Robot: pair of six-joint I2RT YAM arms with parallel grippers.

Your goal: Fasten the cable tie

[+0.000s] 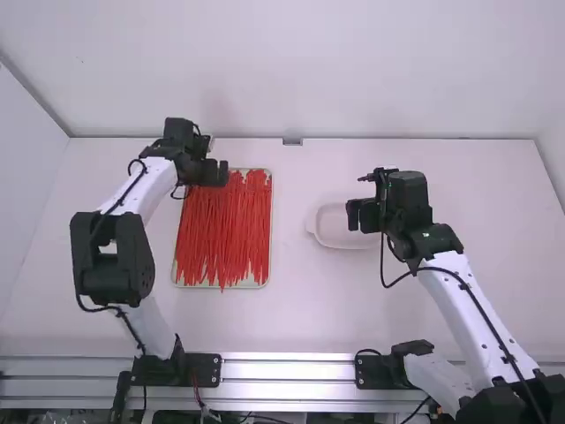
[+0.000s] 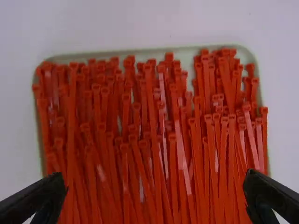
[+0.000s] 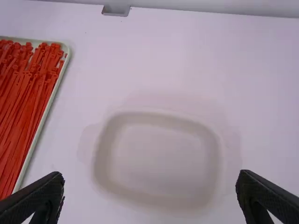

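Broadly, the white table (image 1: pixel 494 177) carries two items set near each other across its middle. The bigger is a pale rectangular tray (image 1: pixel 268 231), heaped with red cable ties (image 1: pixel 222 230) lying roughly parallel, their heads bunched toward the far end. None looks fastened yet. To the right of it sits a smaller white dish (image 1: pixel 314 228), with nothing in it.

The left gripper (image 1: pixel 210 174) hangs over the tray's far left corner, its fingers spread wide and holding nothing. The right gripper (image 1: pixel 364 215) hovers above the dish, also splayed and free of any load.

My main worry is the pile itself. The ties overlap and cross so densely that a wide grab from the left side would likely lift several at once, or drag neighbours over the tray's low rim onto the table. A single tie is thin and springy, so a pinch taken off-centre could let it twist or slip away. Threading afterwards needs both arms to meet, and a poorly oriented tail would probably miss the small head slot.
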